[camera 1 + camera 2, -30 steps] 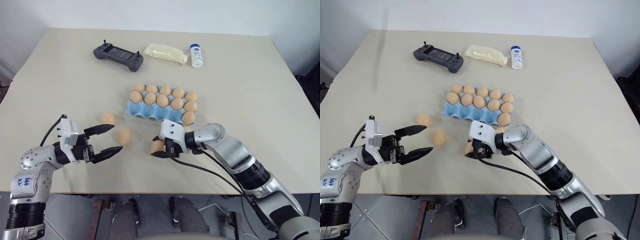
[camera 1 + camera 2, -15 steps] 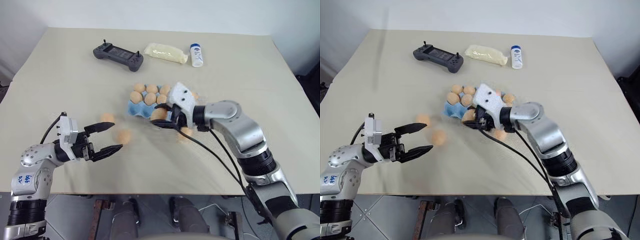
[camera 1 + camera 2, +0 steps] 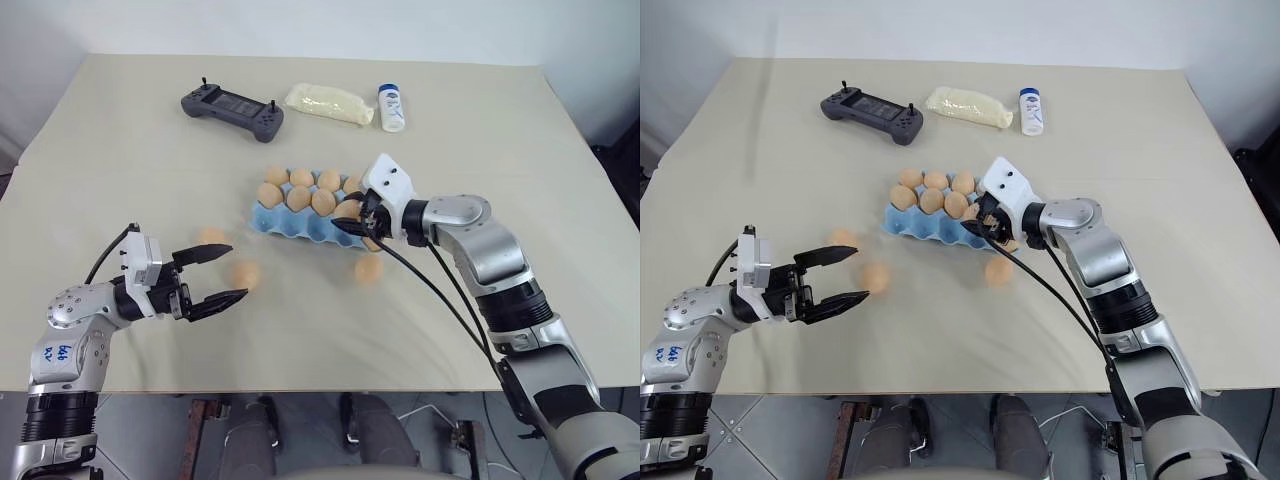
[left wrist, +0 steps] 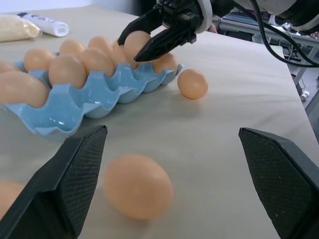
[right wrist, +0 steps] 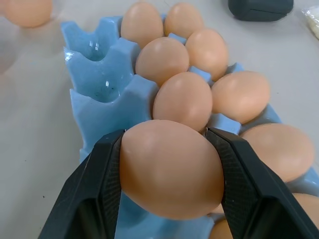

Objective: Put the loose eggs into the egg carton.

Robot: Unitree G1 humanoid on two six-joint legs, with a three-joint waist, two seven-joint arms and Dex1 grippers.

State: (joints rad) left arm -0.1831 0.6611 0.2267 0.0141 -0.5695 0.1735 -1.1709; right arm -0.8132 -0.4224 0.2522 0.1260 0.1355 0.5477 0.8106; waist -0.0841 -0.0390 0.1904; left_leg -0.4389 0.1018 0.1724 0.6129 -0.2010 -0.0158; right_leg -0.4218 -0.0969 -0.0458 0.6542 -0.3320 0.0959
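With the right gripper (image 5: 169,174) pinching an egg (image 5: 171,168) between its fingers above the front row of the egg carton (image 3: 290,222), a release off-centre over a cup wall could send it rolling onto the worktop (image 3: 480,150) among the loose eggs (image 3: 367,270), while the left gripper (image 3: 212,275) waits wide open.

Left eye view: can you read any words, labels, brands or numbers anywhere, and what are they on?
Small white bottle with a blue cap at the far side of the table: it has a label, but the print is too small to read.
Dark grey controller: no readable marking.
Pale yellow packet: no print visible.
Egg carton: none.
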